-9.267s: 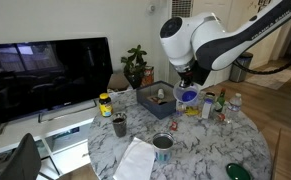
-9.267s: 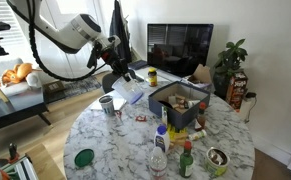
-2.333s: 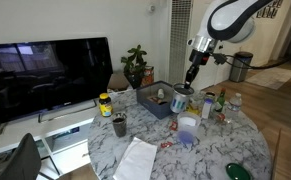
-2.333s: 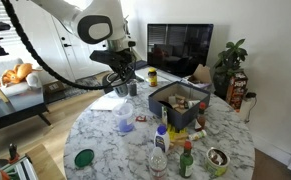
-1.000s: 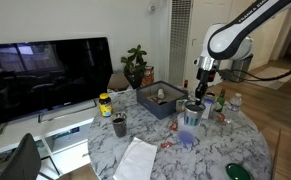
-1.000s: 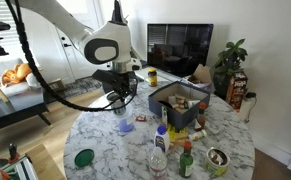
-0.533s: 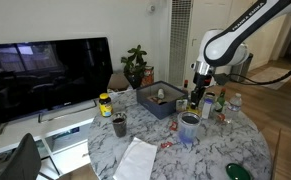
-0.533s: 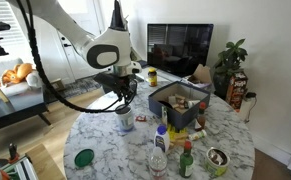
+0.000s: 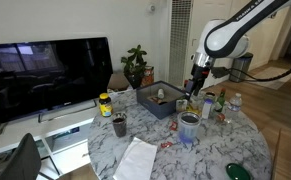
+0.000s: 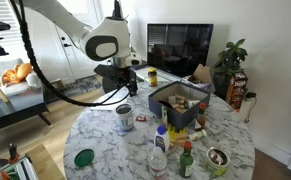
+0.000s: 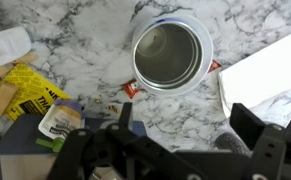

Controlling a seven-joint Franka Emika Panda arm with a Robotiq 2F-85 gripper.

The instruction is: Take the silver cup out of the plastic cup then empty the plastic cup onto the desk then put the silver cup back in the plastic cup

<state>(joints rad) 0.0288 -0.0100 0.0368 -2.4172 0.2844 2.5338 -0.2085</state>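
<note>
The silver cup (image 11: 170,50) stands upright inside the plastic cup (image 11: 204,76) on the marble desk (image 11: 85,40). From the wrist view I look straight down into it. In both exterior views the nested pair shows as the silver cup (image 9: 189,120) (image 10: 125,110) over the pale plastic cup (image 9: 189,134) (image 10: 125,124). My gripper (image 11: 190,120) (image 9: 195,90) (image 10: 122,86) hangs a short way above it, open and holding nothing. Small red wrappers (image 11: 131,88) lie on the desk beside the cup.
A dark bin (image 9: 160,100) (image 10: 180,100) of items stands close to the cup. A dark brown cup (image 9: 119,125), a white napkin (image 9: 137,160) (image 11: 270,70), a green lid (image 10: 83,157), bottles (image 10: 160,150) and a yellow packet (image 11: 30,92) share the desk.
My gripper went from shut on the silver cup to open and rose clear of it. The silver cup stays standing inside the plastic cup.
</note>
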